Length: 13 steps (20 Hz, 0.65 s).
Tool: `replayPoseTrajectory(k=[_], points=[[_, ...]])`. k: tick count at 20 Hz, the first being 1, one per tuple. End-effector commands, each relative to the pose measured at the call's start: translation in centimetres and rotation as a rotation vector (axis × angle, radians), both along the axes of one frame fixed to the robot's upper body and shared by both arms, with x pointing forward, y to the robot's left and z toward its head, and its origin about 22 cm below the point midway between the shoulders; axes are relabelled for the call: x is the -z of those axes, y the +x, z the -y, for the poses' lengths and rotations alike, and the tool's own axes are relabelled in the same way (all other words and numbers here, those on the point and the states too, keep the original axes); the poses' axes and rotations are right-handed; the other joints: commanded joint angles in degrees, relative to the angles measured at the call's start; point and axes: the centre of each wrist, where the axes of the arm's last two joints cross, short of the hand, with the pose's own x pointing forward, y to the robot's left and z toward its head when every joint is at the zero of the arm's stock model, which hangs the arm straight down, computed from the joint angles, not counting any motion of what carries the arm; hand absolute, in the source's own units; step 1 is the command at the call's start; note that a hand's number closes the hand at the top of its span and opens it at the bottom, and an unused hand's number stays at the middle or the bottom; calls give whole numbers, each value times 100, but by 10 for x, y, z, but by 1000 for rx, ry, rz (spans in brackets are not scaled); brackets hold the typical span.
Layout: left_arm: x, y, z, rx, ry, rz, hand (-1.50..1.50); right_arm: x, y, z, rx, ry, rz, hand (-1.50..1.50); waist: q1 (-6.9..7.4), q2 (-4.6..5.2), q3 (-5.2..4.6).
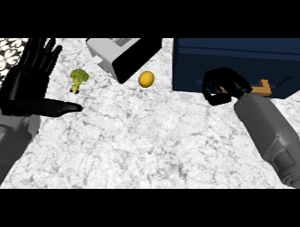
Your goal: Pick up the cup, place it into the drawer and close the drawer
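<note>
Head view: cup unseen; right hand (223,86) curled.

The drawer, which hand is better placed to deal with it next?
The right hand, likely. It is curled at the front of the dark blue drawer, by the wooden handle. The left hand rests open at the far left, to the left of the broccoli and egg.

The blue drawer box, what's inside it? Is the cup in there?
No cup shows. The blue drawer unit looks closed. The right robot hand curls at its front, by a tan piece, and hides what lies behind it. So I cannot tell what is inside.
</note>
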Motion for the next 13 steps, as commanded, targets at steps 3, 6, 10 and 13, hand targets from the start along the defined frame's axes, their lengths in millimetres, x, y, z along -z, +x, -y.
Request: replayPoseTrajectory(k=[3,6,10,13], points=[[-5,6,2,34,-5,11,-150,-36,18,27,143,-7,29,150,148,282,45],[19,-8,5,60,-5,0,-150,-47,20,40,158,25,73,150,233,257,39],[21,-4,8,55,-15,-20,-150,-51,22,41,164,57,85,150,188,273,40],[14,2,-1,50,-14,-10,-150,-44,17,49,149,55,73,150,144,288,40]])
